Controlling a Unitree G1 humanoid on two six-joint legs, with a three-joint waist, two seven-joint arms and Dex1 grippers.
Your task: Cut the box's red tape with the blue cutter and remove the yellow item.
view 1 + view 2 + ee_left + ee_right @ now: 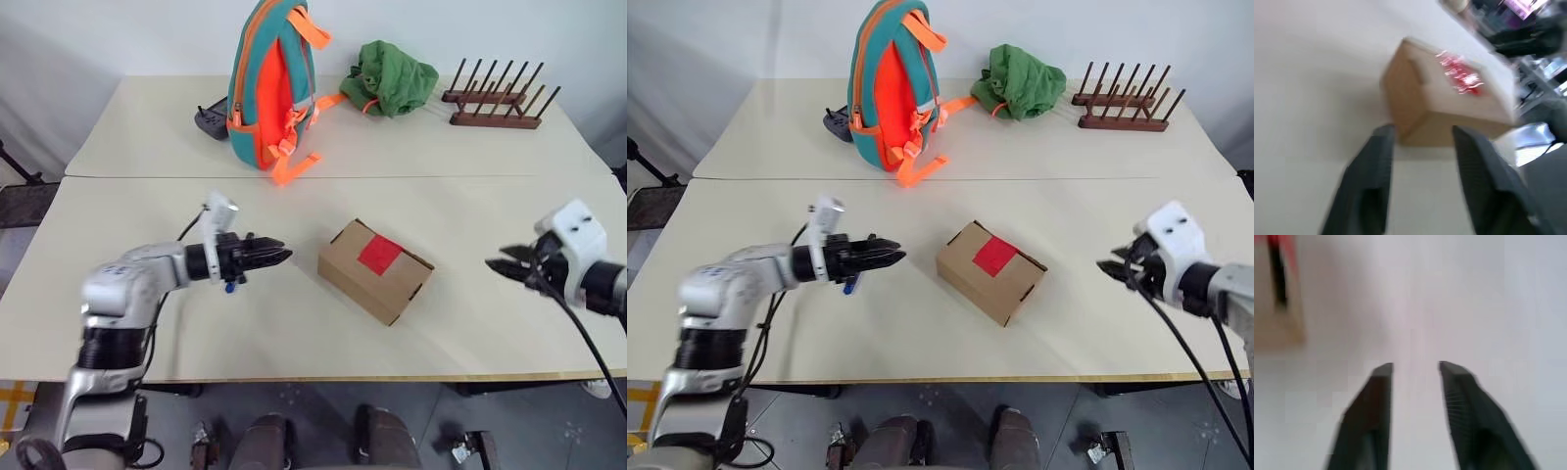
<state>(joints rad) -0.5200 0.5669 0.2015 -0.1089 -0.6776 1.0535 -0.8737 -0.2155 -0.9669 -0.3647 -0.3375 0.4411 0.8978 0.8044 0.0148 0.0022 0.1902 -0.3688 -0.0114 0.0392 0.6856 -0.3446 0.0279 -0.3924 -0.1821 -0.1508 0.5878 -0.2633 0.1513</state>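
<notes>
Above table, both end effectors gape, holding nothing.

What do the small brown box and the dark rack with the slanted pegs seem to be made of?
The small brown box looks like matte corrugated cardboard: plain tan faces with folded edges. The dark rack with slanted pegs appears to be wood with a reddish-brown finish, though the view leaves that uncertain.

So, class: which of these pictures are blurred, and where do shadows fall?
Left wrist view: the box and red tape are smeared by motion. Right wrist view: soft throughout, the right tool hazy against the table. Left eye view: sharp except for the blurred arms, evenly lit, with a soft shadow beside the backpack.
</notes>
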